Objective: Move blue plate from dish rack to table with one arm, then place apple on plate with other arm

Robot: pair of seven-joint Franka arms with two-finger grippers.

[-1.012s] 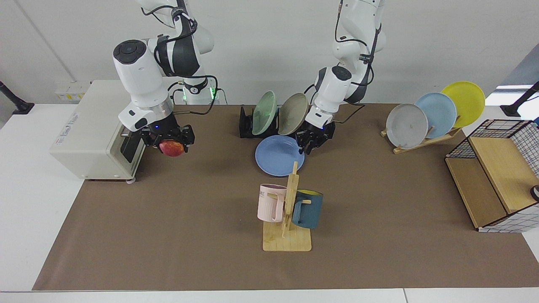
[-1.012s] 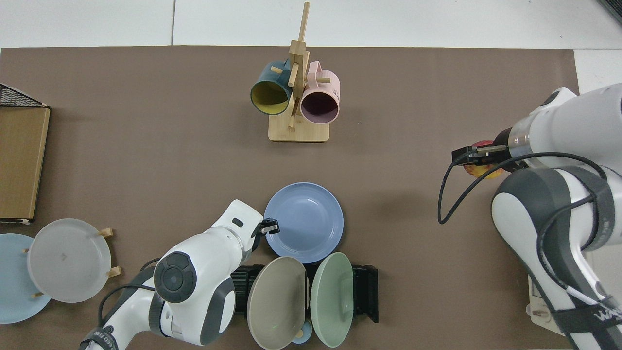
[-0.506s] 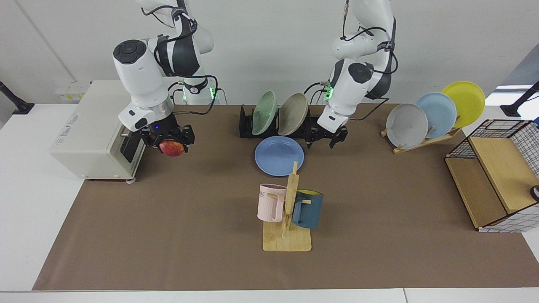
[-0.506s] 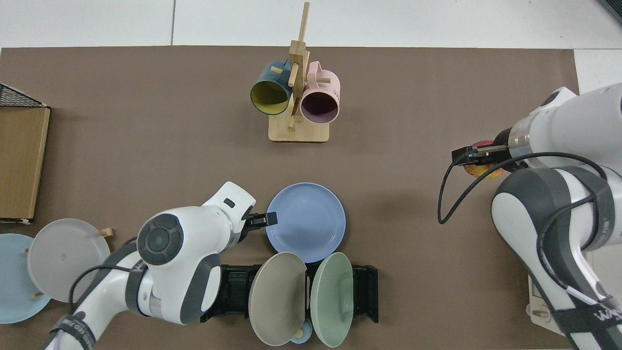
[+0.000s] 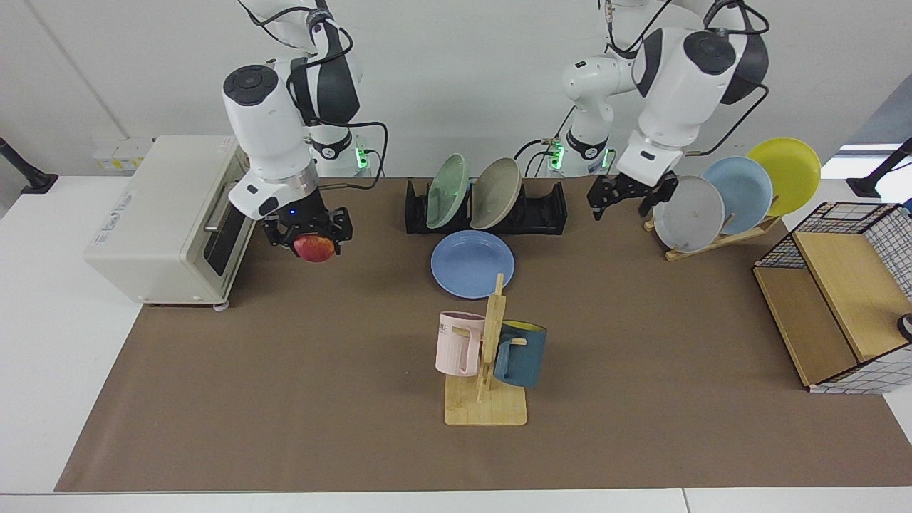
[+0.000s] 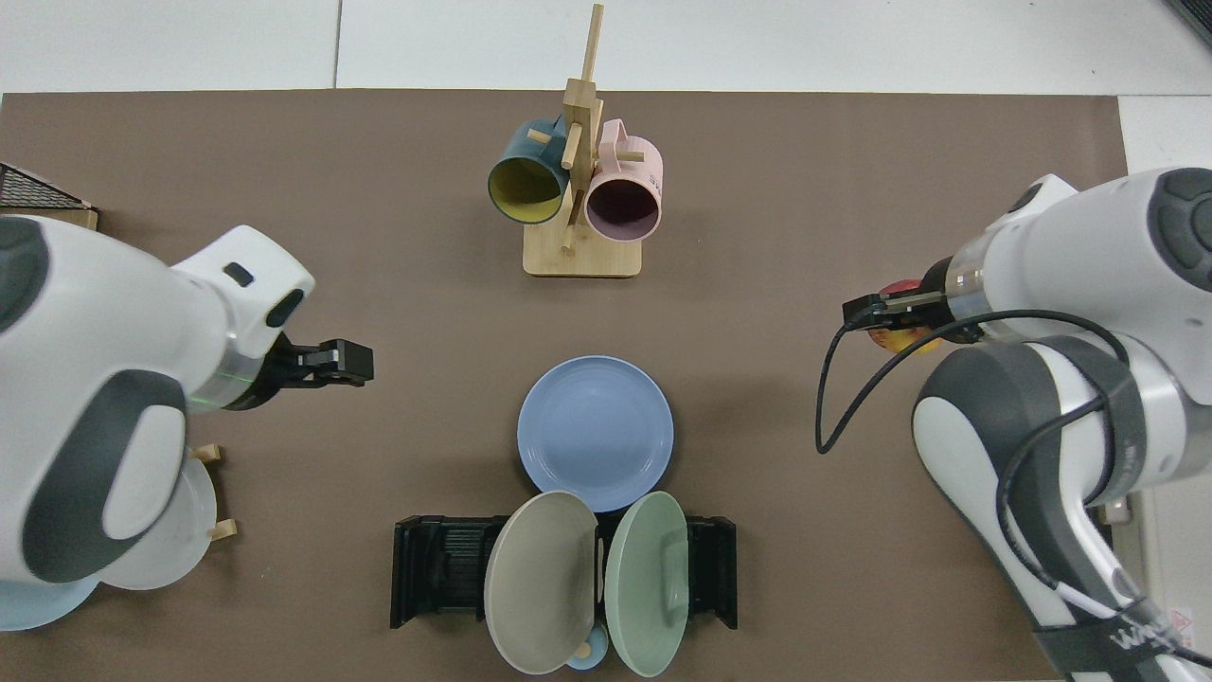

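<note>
The blue plate (image 5: 472, 262) (image 6: 595, 434) lies flat on the brown mat of the table (image 5: 285, 370) (image 6: 284, 170), just in front of the black dish rack (image 5: 543, 209) (image 6: 436, 568). Off to one side of the plate, my right gripper (image 5: 314, 242) (image 6: 881, 317) hangs above the mat, shut on the red apple (image 5: 314, 249) (image 6: 911, 339). My left gripper (image 5: 622, 211) (image 6: 346, 365) is open and holds nothing. It hovers high, away from the plate, close to the grey plate on the wooden stand.
A green plate (image 5: 449, 189) and a beige plate (image 5: 496, 192) stand in the rack. A mug tree (image 5: 488, 356) (image 6: 578, 189) stands in front of the blue plate. A white oven (image 5: 164, 214), a wooden plate stand (image 5: 734, 192) and a wire basket (image 5: 841, 299) flank the mat.
My left gripper drew back from the blue plate, rose and swung toward the wooden plate stand. My right gripper carried the apple a little toward the plate. The plate stayed put.
</note>
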